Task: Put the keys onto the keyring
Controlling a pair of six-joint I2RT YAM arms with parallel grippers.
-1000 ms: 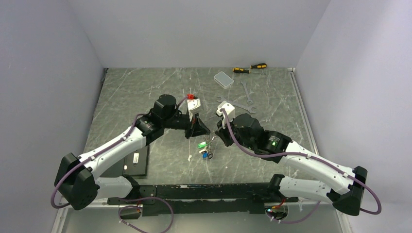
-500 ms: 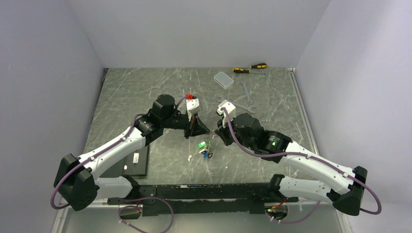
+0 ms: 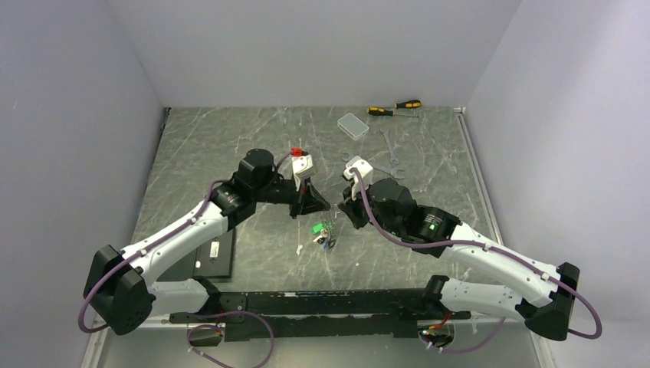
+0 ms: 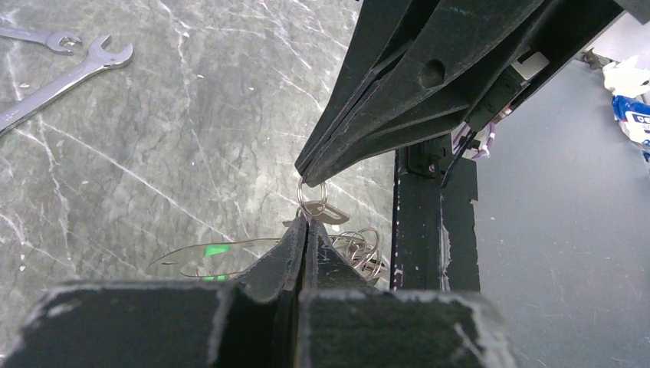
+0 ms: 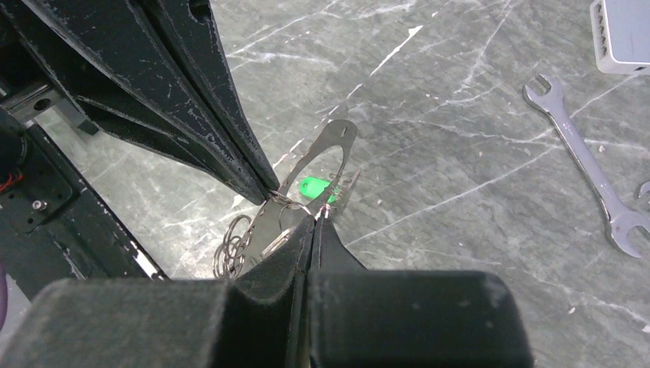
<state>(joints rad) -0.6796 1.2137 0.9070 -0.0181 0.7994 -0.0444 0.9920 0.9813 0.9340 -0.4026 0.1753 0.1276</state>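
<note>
Silver keys point(image 4: 322, 214) hang bunched over the middle of the marble table point(image 3: 230, 146). The left gripper point(image 4: 305, 228) and right gripper point(image 5: 315, 224) are both closed, tip to tip, pinching this bunch, probably to steady one key against the keyring point(image 5: 343, 132) just below.

Silver keys point(image 3: 325, 233), one green-headed, bunched against the thin, tilted oval keyring point(image 5: 339, 132)
</note>
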